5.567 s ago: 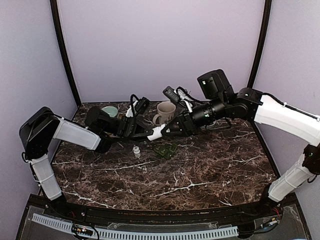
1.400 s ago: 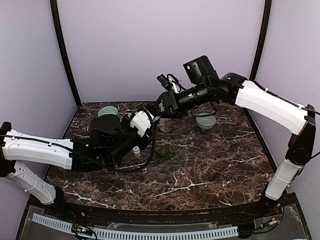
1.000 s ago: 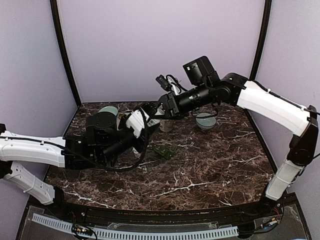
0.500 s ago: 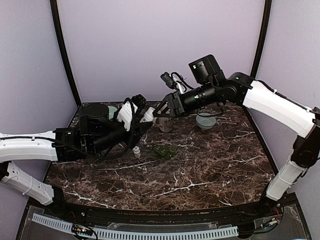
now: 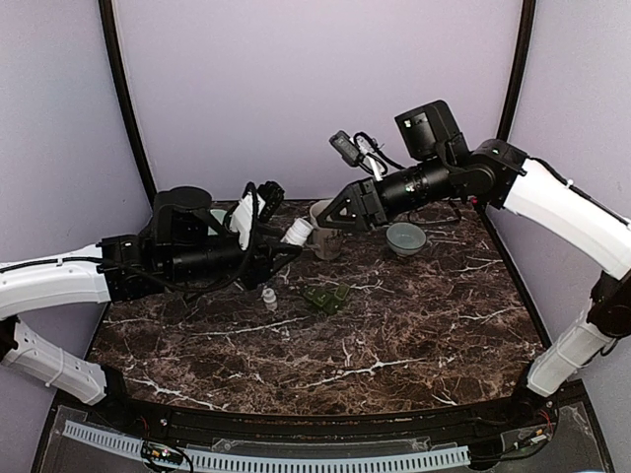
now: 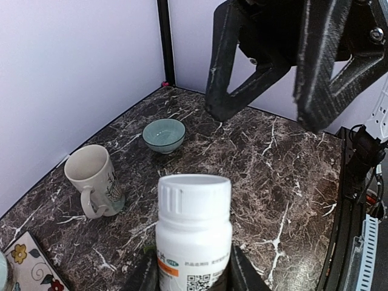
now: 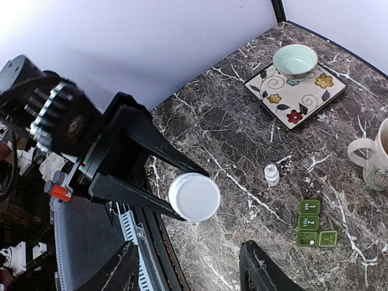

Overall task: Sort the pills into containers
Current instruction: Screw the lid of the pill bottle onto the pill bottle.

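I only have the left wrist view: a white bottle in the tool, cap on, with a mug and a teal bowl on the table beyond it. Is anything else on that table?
Observer: Yes. The right wrist view shows a green pill organiser lying flat on the marble.
Reviewer: Any other bottle?
Observer: A small white vial stands upright, close to the organiser but apart from it.
Reviewer: Just the one bowl, then?
Observer: No. A second teal bowl sits on the far corner of a floral plate.
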Controlling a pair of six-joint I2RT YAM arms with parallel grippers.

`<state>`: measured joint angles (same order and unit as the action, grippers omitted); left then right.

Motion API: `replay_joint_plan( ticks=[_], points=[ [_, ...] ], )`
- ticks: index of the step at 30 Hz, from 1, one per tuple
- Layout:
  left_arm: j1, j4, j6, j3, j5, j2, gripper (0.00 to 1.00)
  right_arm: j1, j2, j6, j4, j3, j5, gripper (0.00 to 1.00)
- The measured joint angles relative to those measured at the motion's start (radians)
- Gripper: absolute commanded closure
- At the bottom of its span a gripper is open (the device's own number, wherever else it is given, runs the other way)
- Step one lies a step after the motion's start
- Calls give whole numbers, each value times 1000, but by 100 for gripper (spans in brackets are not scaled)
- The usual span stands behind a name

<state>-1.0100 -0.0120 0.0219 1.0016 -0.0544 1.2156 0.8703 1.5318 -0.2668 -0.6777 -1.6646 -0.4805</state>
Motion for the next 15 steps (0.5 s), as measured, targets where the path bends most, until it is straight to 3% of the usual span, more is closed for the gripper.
replay_joint_plan(
  ticks=[10, 15],
  points=[
    [177, 74, -126, 79, 426, 19, 90, 0, -66, 132, 2, 103, -52, 44],
    [203, 109, -172, 151, 645, 101, 91, 0, -78, 169, 14, 141, -55, 45]
  ],
)
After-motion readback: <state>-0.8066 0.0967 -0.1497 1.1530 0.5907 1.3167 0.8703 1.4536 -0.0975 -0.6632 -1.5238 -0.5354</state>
